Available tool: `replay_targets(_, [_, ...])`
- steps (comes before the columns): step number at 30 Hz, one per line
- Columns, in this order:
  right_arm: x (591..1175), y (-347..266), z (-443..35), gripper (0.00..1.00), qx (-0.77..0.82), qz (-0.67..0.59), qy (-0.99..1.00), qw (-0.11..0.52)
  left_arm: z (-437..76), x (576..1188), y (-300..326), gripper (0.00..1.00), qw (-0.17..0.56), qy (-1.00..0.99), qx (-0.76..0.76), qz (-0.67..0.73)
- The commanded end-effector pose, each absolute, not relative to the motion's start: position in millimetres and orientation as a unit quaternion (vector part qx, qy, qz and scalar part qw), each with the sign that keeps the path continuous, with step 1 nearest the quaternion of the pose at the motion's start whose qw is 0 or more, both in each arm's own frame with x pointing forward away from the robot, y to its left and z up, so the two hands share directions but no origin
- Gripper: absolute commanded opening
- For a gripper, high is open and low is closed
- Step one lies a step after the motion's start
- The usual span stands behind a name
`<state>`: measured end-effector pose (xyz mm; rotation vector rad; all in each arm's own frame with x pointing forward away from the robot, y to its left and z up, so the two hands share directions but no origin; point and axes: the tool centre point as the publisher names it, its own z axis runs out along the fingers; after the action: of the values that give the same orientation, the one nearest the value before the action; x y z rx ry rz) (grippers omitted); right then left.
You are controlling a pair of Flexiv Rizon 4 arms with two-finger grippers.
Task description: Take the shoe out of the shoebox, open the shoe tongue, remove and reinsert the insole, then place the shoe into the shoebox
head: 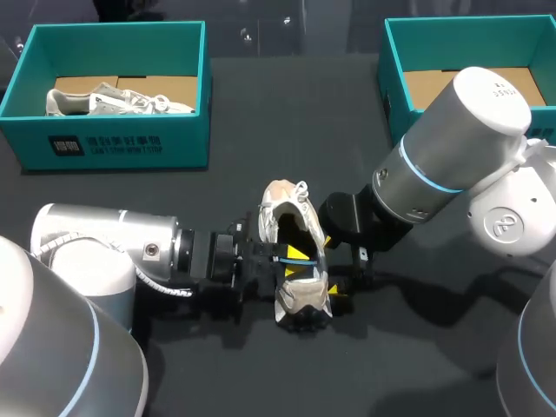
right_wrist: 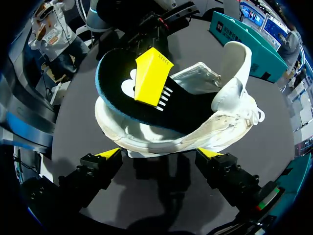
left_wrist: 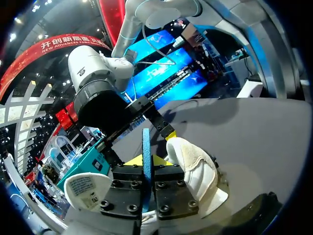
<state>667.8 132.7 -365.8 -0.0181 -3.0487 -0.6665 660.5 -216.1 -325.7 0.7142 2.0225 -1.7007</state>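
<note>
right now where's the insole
In the right wrist view, just ahead of the open right pincer, the insole lies half out of the white shoe, its heel end lifted and pinched by the left pincer.

The left arm point(head: 104, 252) comes in low from the left with its wrist level. The left gripper point(head: 295, 262) is at mid-table, its fingers clamped on the thin edge of an insole point(left_wrist: 146, 147). The right arm point(head: 452, 148) slants down from the right, and the right gripper point(right_wrist: 160, 154) faces it with fingers spread wide.
</note>
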Motion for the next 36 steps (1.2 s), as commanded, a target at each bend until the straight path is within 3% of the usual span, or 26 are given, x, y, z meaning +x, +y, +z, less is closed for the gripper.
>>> replay_targets(1, [666.6, 132.8, -366.3, 1.00, -0.006, -0.213, -0.977, 0.009, -338.6, 672.4, -231.6, 0.00, 0.208, 0.733, 0.252, -0.597])
replay_targets(7, [666.6, 132.8, -366.3, 1.00, -0.006, -0.213, -0.977, 0.009, -338.9, 672.7, -224.6, 0.00, 0.205, 0.740, 0.244, -0.593])
replay_targets(8, [666.6, 132.8, -366.3, 1.00, -0.006, -0.213, -0.977, 0.009, -338.1, 671.0, -223.6, 0.04, 0.203, 0.741, 0.243, -0.592])
replay_targets(9, [666.6, 132.8, -366.3, 1.00, -0.006, -0.213, -0.977, 0.009, -336.7, 669.0, -222.5, 0.29, 0.202, 0.741, 0.244, -0.592])
replay_targets(10, [666.6, 132.8, -366.3, 1.00, -0.006, -0.213, -0.977, 0.009, -334.1, 666.3, -221.2, 0.44, 0.200, 0.741, 0.244, -0.592])
replay_targets(13, [666.6, 132.8, -366.3, 1.00, -0.006, -0.213, -0.977, 0.009, -324.7, 658.8, -216.7, 0.59, 0.195, 0.739, 0.245, -0.597])
replay_targets(16, [666.6, 132.8, -366.3, 1.00, -0.006, -0.213, -0.977, 0.009, -316.1, 652.9, -212.0, 0.50, 0.197, 0.737, 0.248, -0.597])
replay_targets(24, [666.6, 132.8, -366.3, 1.00, -0.006, -0.213, -0.977, 0.009, -309.3, 645.0, -205.3, 0.37, 0.195, 0.741, 0.257, -0.589])
replay_targets(26, [666.6, 132.8, -366.3, 1.00, -0.006, -0.213, -0.977, 0.009, -312.3, 645.7, -207.1, 0.22, 0.192, 0.744, 0.258, -0.586])
replay_targets(27, [666.6, 132.8, -366.3, 1.00, -0.006, -0.213, -0.977, 0.009, -314.3, 646.4, -208.8, 0.00, 0.190, 0.745, 0.258, -0.585])
replay_targets(36, [666.6, 132.8, -366.3, 1.00, -0.006, -0.213, -0.977, 0.009, -340.6, 660.8, -226.5, 0.00, 0.194, 0.762, 0.276, -0.553])
